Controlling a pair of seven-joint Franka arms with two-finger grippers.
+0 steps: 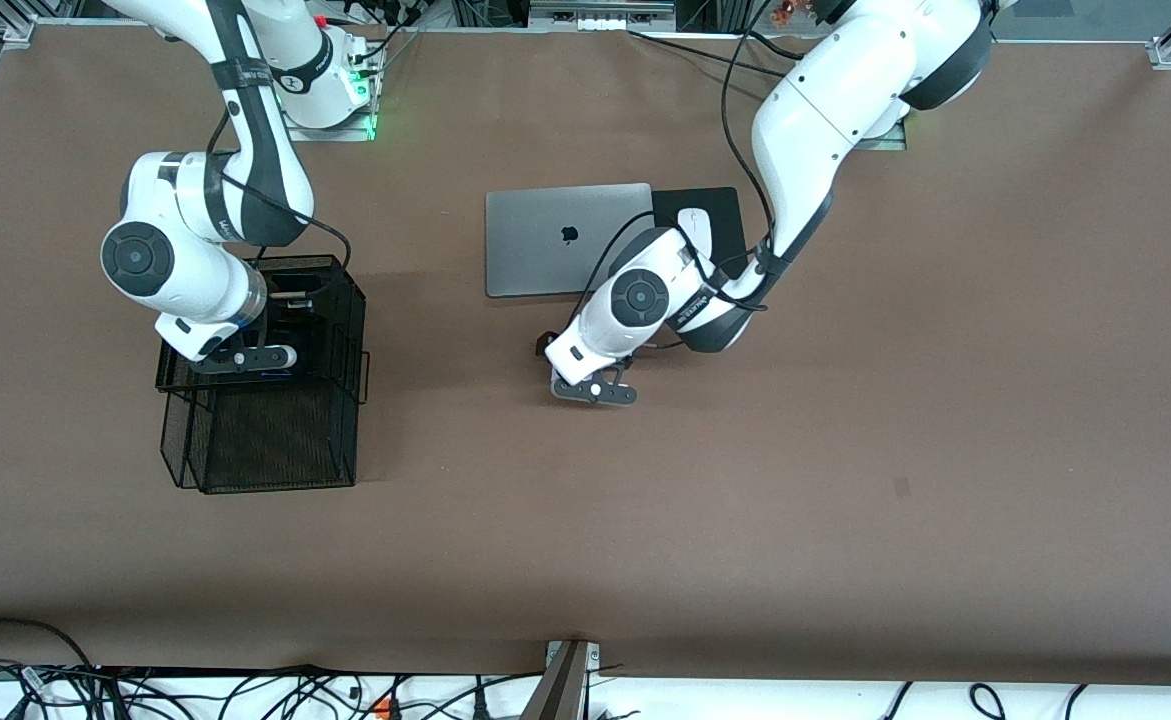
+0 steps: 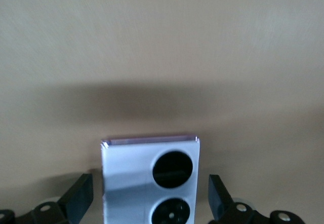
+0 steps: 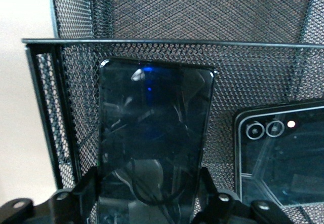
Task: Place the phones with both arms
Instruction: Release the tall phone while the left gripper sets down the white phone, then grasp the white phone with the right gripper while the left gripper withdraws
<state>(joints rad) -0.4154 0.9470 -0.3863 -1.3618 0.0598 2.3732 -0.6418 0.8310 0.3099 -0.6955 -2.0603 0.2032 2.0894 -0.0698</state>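
My right gripper (image 1: 245, 358) is low in the black mesh tray (image 1: 275, 440) at the right arm's end of the table. In the right wrist view, its fingers (image 3: 87, 186) press both long edges of the slim black slab phone (image 3: 152, 122), which stands over the tray's mesh (image 3: 202, 11). The small black flip phone (image 3: 283, 153) lies in the tray beside it. My left gripper (image 1: 585, 378) is low over the table, just nearer the camera than the laptop. It is open (image 2: 149, 196) around the lilac-white flip phone (image 2: 129, 168), with a gap on each side. All phones are hidden in the front view.
A shut silver laptop (image 1: 565, 250) lies mid-table. A white mouse (image 1: 695, 230) sits on a black pad (image 1: 725, 205) beside it, under the left arm. The mesh tray has a lower tier that sticks out toward the camera. Cables run along the front edge.
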